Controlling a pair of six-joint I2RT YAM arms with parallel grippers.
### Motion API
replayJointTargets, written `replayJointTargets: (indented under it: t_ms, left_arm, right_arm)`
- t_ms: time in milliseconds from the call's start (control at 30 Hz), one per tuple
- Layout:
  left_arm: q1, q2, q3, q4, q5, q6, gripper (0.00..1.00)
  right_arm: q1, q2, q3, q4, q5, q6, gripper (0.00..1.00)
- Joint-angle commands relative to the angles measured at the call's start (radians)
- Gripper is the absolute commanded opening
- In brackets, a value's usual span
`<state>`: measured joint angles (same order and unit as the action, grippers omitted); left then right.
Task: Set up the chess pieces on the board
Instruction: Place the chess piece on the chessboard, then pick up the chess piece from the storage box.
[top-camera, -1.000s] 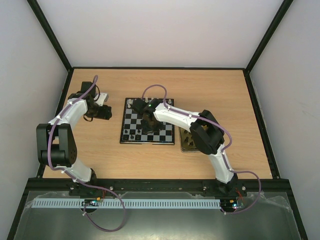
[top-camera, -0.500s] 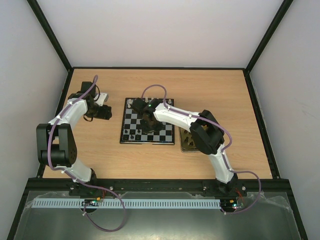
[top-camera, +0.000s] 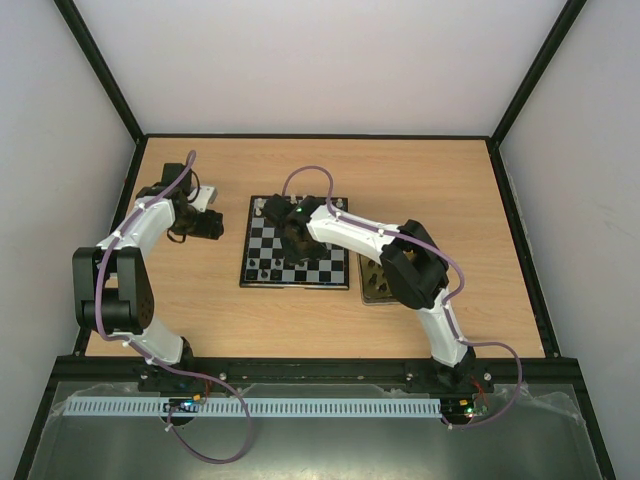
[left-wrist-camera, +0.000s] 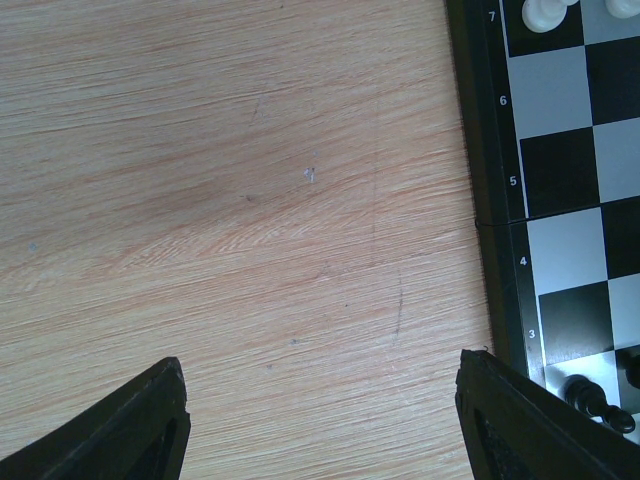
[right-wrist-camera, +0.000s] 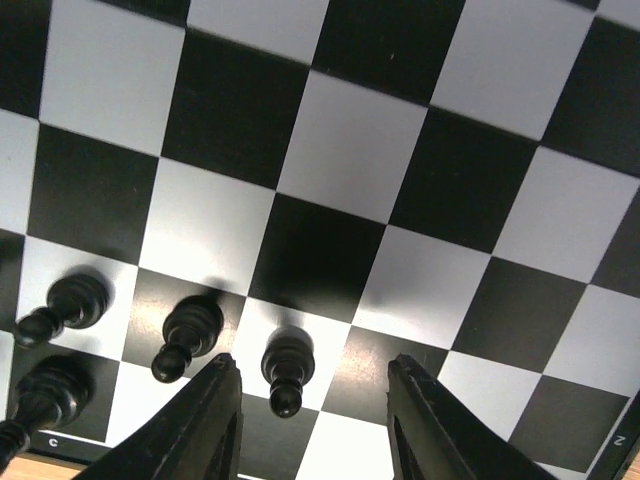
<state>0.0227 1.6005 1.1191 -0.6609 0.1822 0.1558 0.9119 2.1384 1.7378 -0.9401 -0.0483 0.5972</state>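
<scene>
The board (top-camera: 258, 243) lies mid-table, with my right gripper (top-camera: 293, 243) low over its middle. In the right wrist view the fingers (right-wrist-camera: 205, 430) stand apart over the checks (right-wrist-camera: 340, 160), and a black pawn (right-wrist-camera: 287, 368) stands upright on a light square between them, close to the left finger and touched by neither. Three more black chess pieces (right-wrist-camera: 187, 335) stand to its left along the near rows. My left gripper (top-camera: 218, 227) hangs open over bare wood left of the board's rim (left-wrist-camera: 490, 200), nothing between its fingers (left-wrist-camera: 140, 430). A white pawn (left-wrist-camera: 543, 12) and a black piece (left-wrist-camera: 590, 398) show at the board's edge.
A yellow-lined metal tin (top-camera: 372, 283) sits against the board's right side, partly under the right arm's elbow. White pieces line the board's far row (top-camera: 262, 205). Black rails edge the wooden table (top-camera: 440, 200).
My right gripper's jaws have spread apart and are now closing in on the black pawn, which stands free on the board. The left arm has not moved.
</scene>
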Motion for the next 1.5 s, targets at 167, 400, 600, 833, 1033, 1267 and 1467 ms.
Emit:
replayJointTargets:
  t_ms: [167, 400, 600, 833, 1033, 1267, 1467]
  left_arm:
    - [0.000, -0.021, 0.010, -0.009, 0.000, -0.003, 0.74]
    - [0.000, -0.025, 0.010, -0.012, 0.008, -0.004, 0.74]
    - [0.000, -0.021, 0.012, -0.011, 0.017, -0.004, 0.73]
    - [0.000, -0.016, 0.020, -0.017, 0.026, 0.000, 0.73]
    - [0.000, -0.015, 0.019, -0.020, 0.034, 0.002, 0.73]
    - [0.000, -0.010, 0.021, -0.025, 0.033, 0.006, 0.73]
    - [-0.001, -0.004, 0.024, -0.029, 0.039, 0.007, 0.73]
  right_arm:
    - [-0.049, -0.051, 0.075, -0.057, 0.106, -0.001, 0.36]
    - [-0.306, -0.248, -0.079, -0.052, 0.095, -0.026, 0.28]
    - [-0.445, -0.392, -0.316, -0.035, 0.106, -0.031, 0.22]
    - [-0.499, -0.465, -0.522, 0.033, 0.073, -0.003, 0.20]
    - [-0.532, -0.507, -0.612, 0.076, 0.051, 0.012, 0.20]
    - [-0.557, -0.525, -0.656, 0.106, 0.028, 0.018, 0.22]
    - [-0.575, -0.532, -0.690, 0.131, 0.017, 0.013, 0.26]
